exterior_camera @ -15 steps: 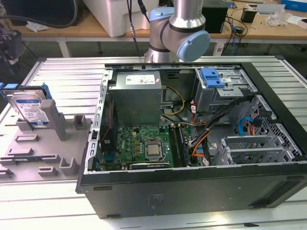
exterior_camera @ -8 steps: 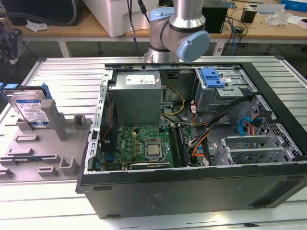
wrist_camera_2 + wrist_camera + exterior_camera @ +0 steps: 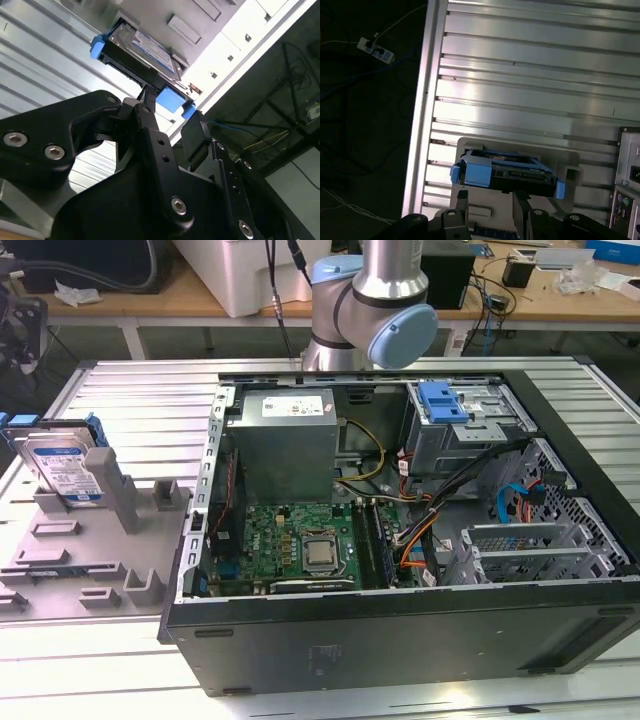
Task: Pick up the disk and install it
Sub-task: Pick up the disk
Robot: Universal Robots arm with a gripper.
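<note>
Here the tool, fingers spread, faces the disk just ahead, propped upright in a holder, seemingly to offer its edge.

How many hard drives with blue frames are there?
1: the disk stands on edge in the grey stand at the exterior view's left. Others may be hidden inside the computer case.

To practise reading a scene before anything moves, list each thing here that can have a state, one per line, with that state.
Disk: standing on edge in the holder, not gripped.
Holder: carrying the disk.
Computer case: lying on its side, side open, insides showing.
Gripper: jaws apart, holding nothing, pointed toward the disk.
</note>
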